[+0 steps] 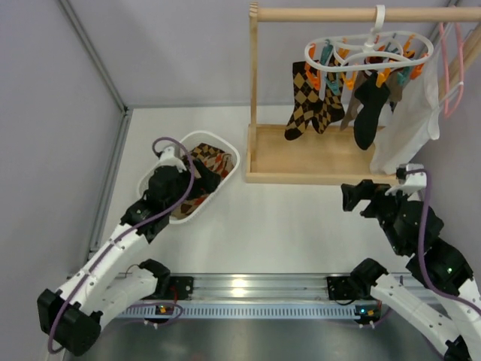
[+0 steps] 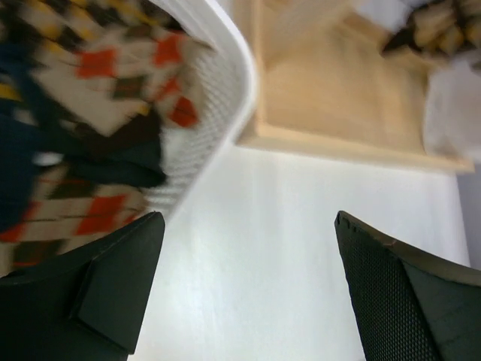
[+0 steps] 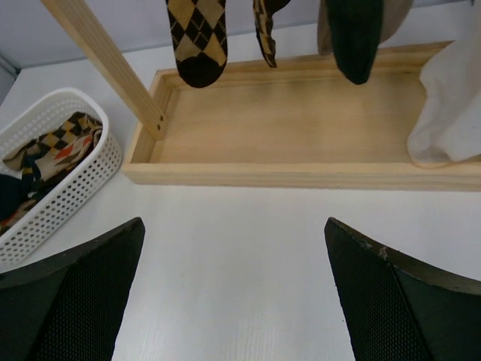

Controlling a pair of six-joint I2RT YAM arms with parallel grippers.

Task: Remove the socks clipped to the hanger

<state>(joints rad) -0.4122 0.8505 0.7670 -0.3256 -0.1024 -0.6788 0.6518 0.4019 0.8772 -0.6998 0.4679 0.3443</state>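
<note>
My left fingers [image 2: 98, 301] hang spread and empty over the basket [image 1: 226, 144] of loose socks [image 1: 209, 159] near the worktop's [image 1: 285, 226] left edge, so next I judge these same fingers must reach the socks [image 1: 303, 101] clipped to the hanger [image 1: 373, 47] at the far right.

Left gripper [image 2: 248, 226] hangs left of the rack [image 1: 316, 162], jaws spread wide, its arm stretched forward. Right gripper [image 3: 234, 226] sits before the rack's right end, jaws wide, elbow bent.
</note>
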